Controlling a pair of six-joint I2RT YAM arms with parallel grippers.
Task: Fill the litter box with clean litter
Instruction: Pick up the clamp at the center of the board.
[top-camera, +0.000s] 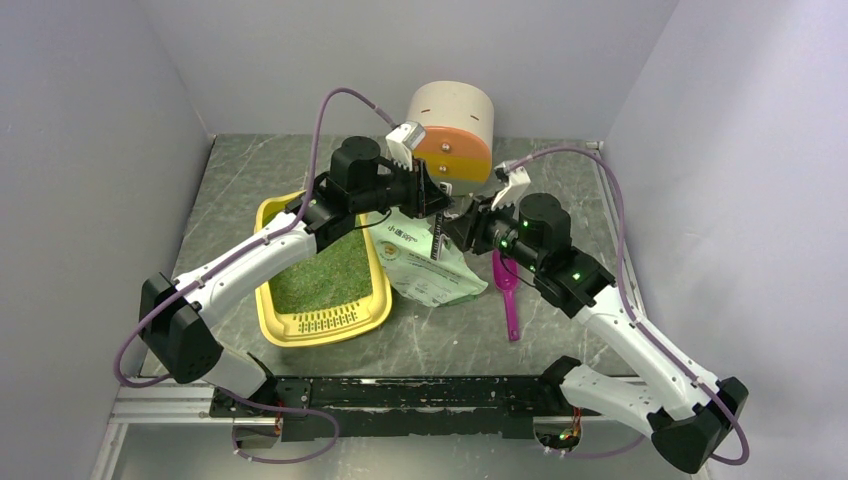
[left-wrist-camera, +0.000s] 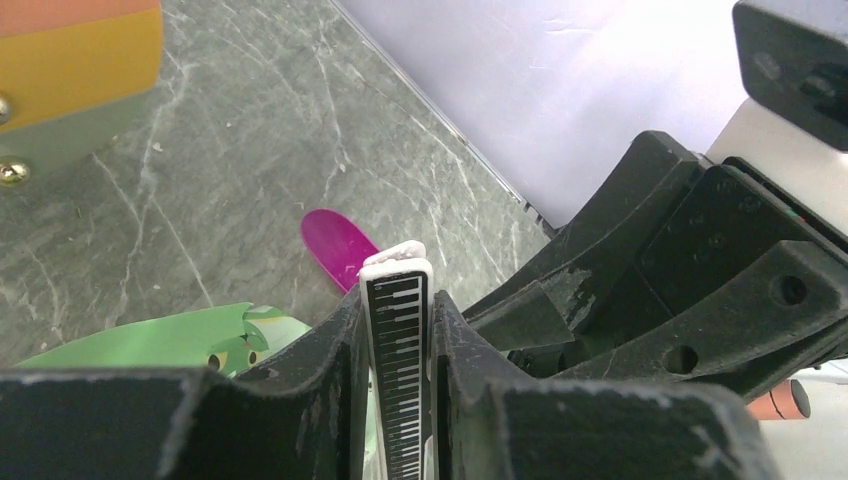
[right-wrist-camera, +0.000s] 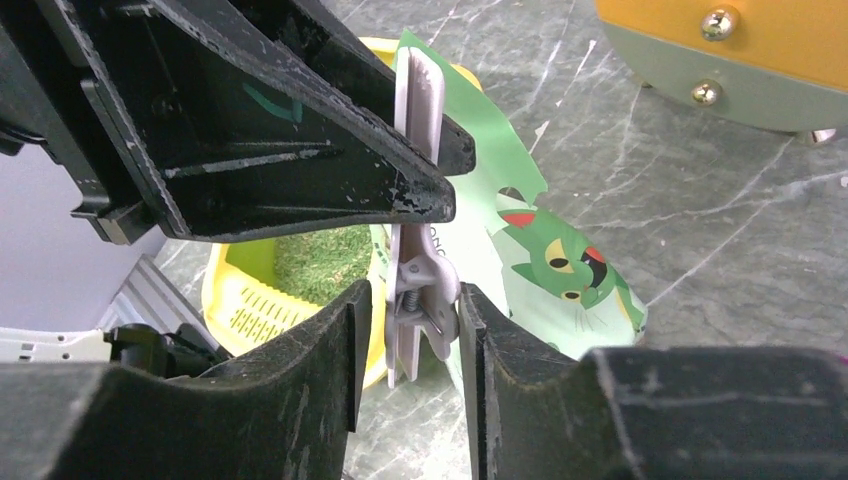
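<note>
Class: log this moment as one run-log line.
left gripper: shut on bag clip | right gripper: closing on bag clip | litter box: holds clean litter | scoop: beside bag

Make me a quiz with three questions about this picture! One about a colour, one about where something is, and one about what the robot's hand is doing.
1. What colour is the litter box?
A. blue
B. yellow
C. red

2. Where does the scoop lie?
A. on the table, right of the bag
B. inside the litter box
C. held in the right end effector

3. What is the right end effector doing?
A. hanging wide open
B. pressing flat on the table
C. closing on the clip

Answers:
1 B, as its rim and walls are yellow in the top view.
2 A, as the top view shows it lying flat on the table beside the bag.
3 C, as the right wrist view shows both fingers closing on the clip's spring end.
</note>
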